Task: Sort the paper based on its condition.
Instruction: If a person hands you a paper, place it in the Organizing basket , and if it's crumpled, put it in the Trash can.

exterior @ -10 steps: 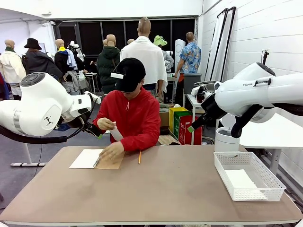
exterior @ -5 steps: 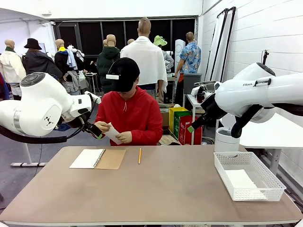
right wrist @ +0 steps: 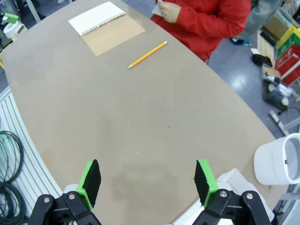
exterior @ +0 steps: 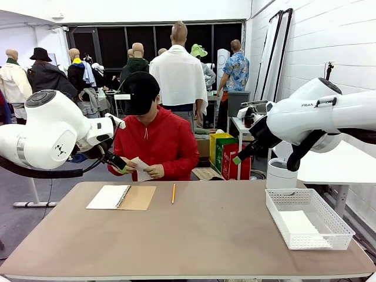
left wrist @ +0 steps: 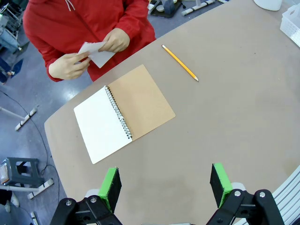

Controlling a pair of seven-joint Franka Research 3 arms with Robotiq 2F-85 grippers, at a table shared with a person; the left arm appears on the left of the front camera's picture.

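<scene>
The person across the counter [exterior: 194, 235] holds a sheet of paper [exterior: 140, 168] in both hands, at chest height, just past the far edge. In the left wrist view the sheet [left wrist: 96, 52] looks creased and bent, pinched between one hand [left wrist: 69, 65] and the other hand [left wrist: 115, 40]. The right wrist view catches only a corner of it at the top edge, by a hand [right wrist: 168, 10].

More paper [exterior: 299, 223] lies flat in the basket [exterior: 341, 232], a white mesh tray with straight walls at the counter's right end; the front view shows this, while the left wrist view has only the basket's corner [left wrist: 291, 23].

An open spiral notebook [exterior: 120, 197] lies flat at the far left, one blank white page beside its brown card cover; a yellow pencil [exterior: 173, 194] lies just right of it, apart from it. The counter top is smooth, matt and tan.

Both arms hang raised off the counter. The left gripper [left wrist: 166, 185] looks down on the notebook, its jaws wide apart and holding nothing. The right gripper [right wrist: 147, 180] looks down on bare counter, jaws fully spread and empty. A white cylinder [right wrist: 279, 159] stands on the counter near its far edge
</scene>
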